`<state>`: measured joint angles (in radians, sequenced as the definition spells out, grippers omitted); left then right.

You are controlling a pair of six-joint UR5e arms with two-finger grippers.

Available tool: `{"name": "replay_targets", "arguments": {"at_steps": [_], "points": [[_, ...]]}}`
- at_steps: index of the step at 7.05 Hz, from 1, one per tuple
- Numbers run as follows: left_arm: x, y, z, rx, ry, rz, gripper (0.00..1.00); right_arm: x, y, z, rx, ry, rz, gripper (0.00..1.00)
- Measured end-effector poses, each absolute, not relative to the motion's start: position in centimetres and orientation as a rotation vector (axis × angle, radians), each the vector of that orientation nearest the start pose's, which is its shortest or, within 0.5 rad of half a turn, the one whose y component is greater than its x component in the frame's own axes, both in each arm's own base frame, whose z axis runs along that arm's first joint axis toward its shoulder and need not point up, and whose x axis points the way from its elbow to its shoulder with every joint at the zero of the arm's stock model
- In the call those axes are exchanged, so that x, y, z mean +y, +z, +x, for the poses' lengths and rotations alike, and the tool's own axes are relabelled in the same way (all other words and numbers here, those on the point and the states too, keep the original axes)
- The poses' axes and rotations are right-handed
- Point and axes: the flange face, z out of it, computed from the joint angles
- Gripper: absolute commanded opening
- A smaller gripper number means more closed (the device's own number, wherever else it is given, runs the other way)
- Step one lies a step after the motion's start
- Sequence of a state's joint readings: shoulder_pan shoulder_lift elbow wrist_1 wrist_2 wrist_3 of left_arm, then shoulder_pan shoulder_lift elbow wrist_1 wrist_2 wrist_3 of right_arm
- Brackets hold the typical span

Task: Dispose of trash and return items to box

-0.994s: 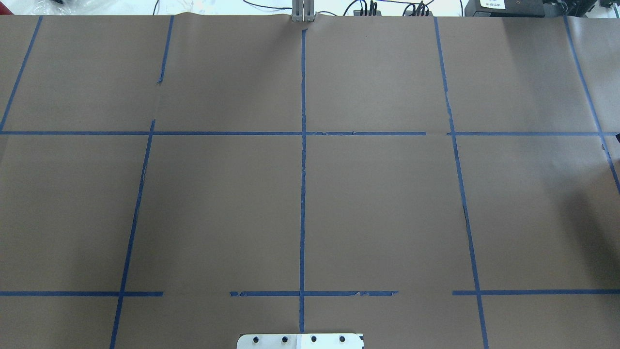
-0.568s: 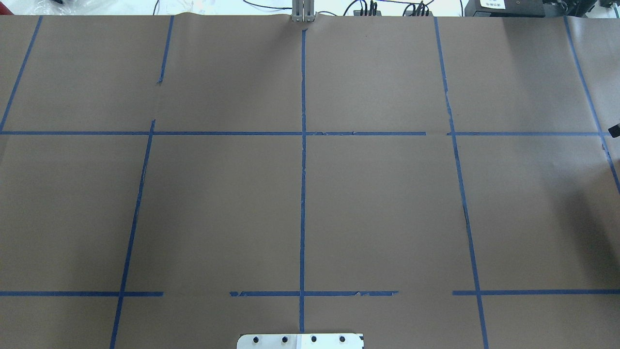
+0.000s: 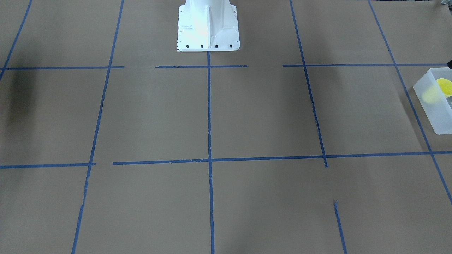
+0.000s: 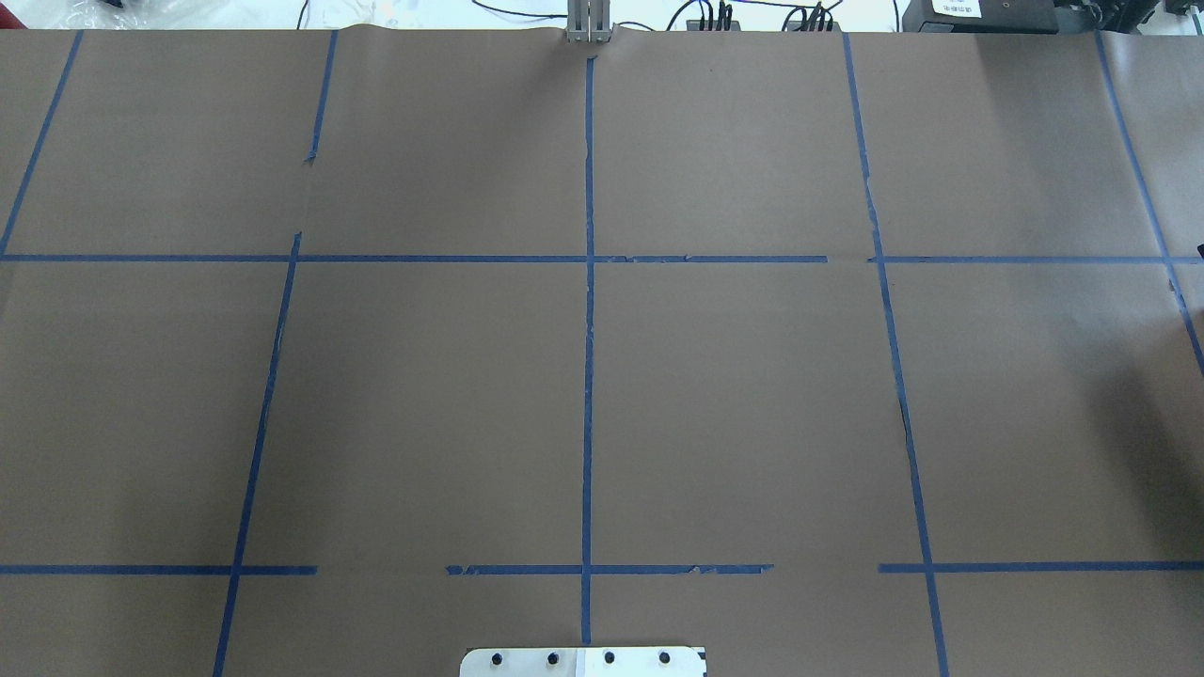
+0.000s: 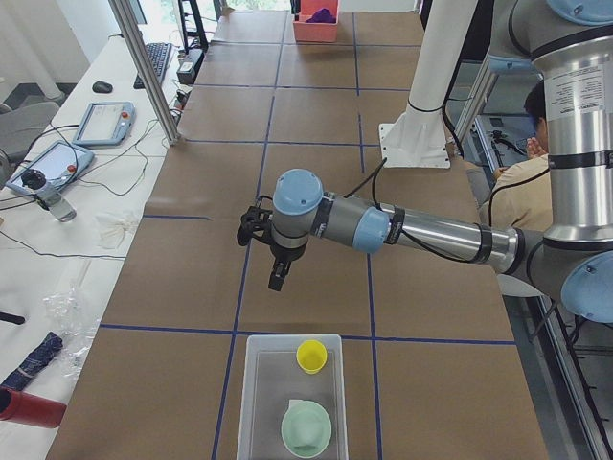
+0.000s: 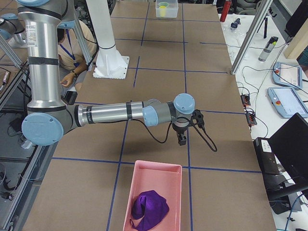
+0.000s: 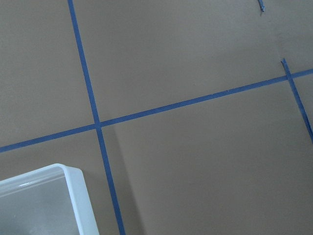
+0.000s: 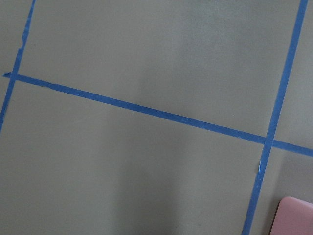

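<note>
While cup (image 5: 310, 356) and bowl (image 5: 306, 429) sit in the box (image 5: 246, 398), left gripper (image 5: 277, 283) and right gripper (image 6: 182, 141) hover; jaw state: cannot tell.

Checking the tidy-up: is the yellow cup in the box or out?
In: the yellow cup sits inside the translucent box, beside the mint-green bowl.

place: robotics lab | signs: tape-gridded table (image 4: 423, 404), teach pendant (image 5: 103, 123), monitor (image 6: 294, 144), industrial arm (image 6: 110, 113)

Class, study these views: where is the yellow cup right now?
In the exterior left view, the yellow cup stands inside the translucent bin at the table's end on the robot's left, next to the mint-green bowl.
</note>
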<state>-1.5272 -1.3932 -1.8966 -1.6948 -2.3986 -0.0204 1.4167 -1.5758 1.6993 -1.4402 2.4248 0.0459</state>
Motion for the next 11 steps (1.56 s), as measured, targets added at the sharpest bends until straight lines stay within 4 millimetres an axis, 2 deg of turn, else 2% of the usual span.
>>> {"name": "replay_targets", "arguments": {"at_steps": [2,4,5,8,11], "points": [[-43.6,60.2,-4.3,0.821,0.121,0.175,1.0,-50.4,56.8,-1.9,-0.868,-0.223,0.174,1.0],[-44.0,61.3,-4.3,0.816,0.167,0.174,1.0,-50.6,56.8,-1.8,-0.846,-0.225,0.18,1.0],[-44.7,60.9,-4.3,0.816,0.17,0.166,1.0,-50.8,56.9,-1.7,-0.816,-0.219,0.177,1.0],[-46.5,57.7,-4.4,0.816,0.159,0.129,1.0,-50.6,57.7,-1.4,-0.778,-0.194,0.128,1.0],[-47.5,56.7,-4.4,0.816,0.164,0.143,1.0,-50.7,57.9,-1.5,-0.776,-0.194,0.125,1.0]]}}
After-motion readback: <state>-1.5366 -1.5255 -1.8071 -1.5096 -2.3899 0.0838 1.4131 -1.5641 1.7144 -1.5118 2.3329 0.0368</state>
